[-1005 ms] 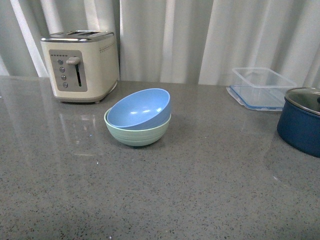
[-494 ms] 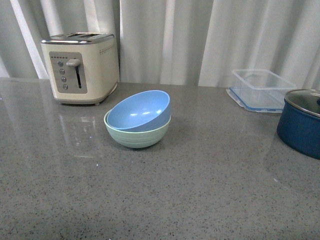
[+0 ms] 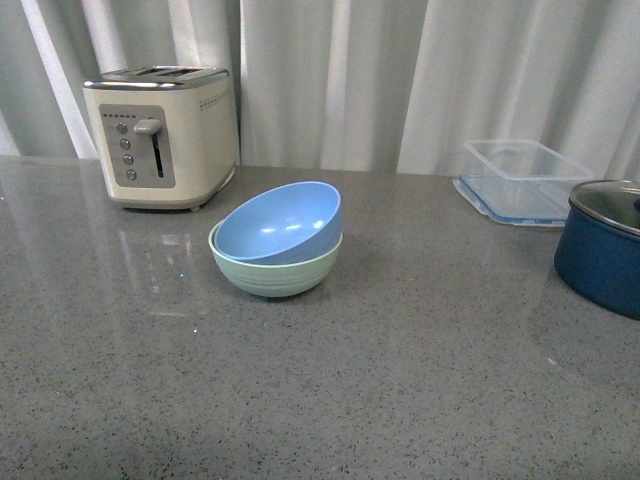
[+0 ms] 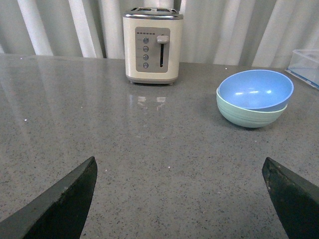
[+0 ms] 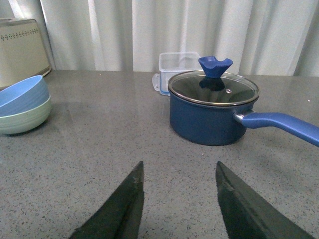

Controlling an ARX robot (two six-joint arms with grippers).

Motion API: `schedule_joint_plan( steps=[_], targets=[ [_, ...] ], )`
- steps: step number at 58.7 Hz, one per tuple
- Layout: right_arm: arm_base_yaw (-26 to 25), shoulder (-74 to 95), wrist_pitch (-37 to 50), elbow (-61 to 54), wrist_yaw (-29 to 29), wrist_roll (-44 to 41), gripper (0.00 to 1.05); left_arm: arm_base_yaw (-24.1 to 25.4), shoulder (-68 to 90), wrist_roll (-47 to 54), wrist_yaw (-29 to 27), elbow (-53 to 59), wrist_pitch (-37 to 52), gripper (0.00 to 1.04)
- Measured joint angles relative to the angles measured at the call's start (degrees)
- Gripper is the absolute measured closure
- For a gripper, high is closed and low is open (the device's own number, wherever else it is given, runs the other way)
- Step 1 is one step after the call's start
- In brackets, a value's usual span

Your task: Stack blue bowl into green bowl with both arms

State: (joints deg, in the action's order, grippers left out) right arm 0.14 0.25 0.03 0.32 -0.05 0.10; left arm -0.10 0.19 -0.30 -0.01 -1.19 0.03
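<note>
The sky-blue bowl rests tilted inside the mint-green bowl on the grey countertop, a little in front of the toaster. Both show in the left wrist view, blue bowl in green bowl, and at the edge of the right wrist view, blue bowl over green bowl. My left gripper is open wide above bare counter, well back from the bowls. My right gripper is open too, with nothing between its fingers. Neither arm appears in the front view.
A cream toaster stands at the back left. A clear plastic container sits at the back right. A dark navy pot with a glass lid is at the right edge; its handle points sideways in the right wrist view.
The front view has shifted very slightly; the stacked bowls sit a few pixels lower in it. Nothing on the counter has moved.
</note>
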Motion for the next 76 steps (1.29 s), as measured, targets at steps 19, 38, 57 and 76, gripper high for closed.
schedule_joint_plan(
  steps=[19, 38, 57, 76],
  targets=[
    [0.0, 0.0, 0.0, 0.0, 0.0, 0.1, 0.09, 0.0, 0.0, 0.0, 0.0, 0.0, 0.0, 0.07],
    [0.0, 0.0, 0.0, 0.0, 0.0, 0.0, 0.1, 0.0, 0.0, 0.0, 0.0, 0.0, 0.0, 0.07],
    [0.0, 0.0, 0.0, 0.0, 0.0, 0.0, 0.1, 0.0, 0.0, 0.0, 0.0, 0.0, 0.0, 0.07],
    [0.0, 0.0, 0.0, 0.0, 0.0, 0.0, 0.1, 0.0, 0.0, 0.0, 0.0, 0.0, 0.0, 0.07]
  ],
)
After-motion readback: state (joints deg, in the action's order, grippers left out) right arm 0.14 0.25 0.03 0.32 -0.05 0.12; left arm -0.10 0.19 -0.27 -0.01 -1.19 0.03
